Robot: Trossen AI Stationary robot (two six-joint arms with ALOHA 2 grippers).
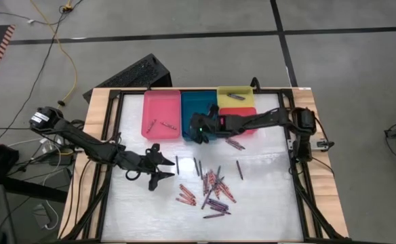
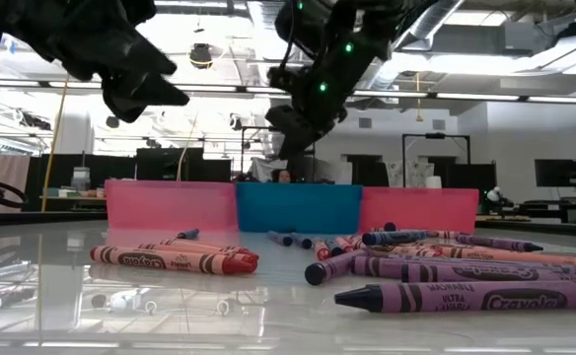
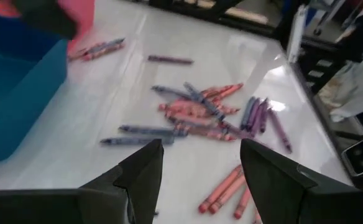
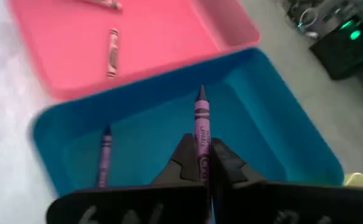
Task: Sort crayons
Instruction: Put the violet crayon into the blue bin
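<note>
Several crayons (image 1: pixel 211 190) in red, pink, purple and blue lie loose on the white table, and they also show in the left wrist view as a pile (image 3: pixel 200 112). My left gripper (image 1: pixel 159 168) hangs open above the table, left of that pile, its fingers (image 3: pixel 144 177) empty. My right gripper (image 1: pixel 196 135) is over the near part of the teal tray (image 4: pixel 275 118), shut on a purple crayon (image 4: pixel 201 121). Another purple crayon (image 4: pixel 105 155) lies on the teal tray's floor. The pink tray (image 1: pixel 161 114) holds two crayons (image 4: pixel 112 53). My right gripper pinches the purple crayon's wrapped body (image 4: pixel 202 149) between its two fingers. The crayon lies along the fingers, and its pointed tip (image 4: pixel 201 93) sticks out ahead of them. The fingers slant down from the table's right side. The crayon is lifted clear above the teal tray.
A yellow tray (image 1: pixel 235 96) with a crayon stands at the far edge, with a red tray (image 1: pixel 245 112) in front of it, right of the teal one. Single crayons (image 1: pixel 239 169) lie around the pile. A black frame (image 1: pixel 300 176) borders the table.
</note>
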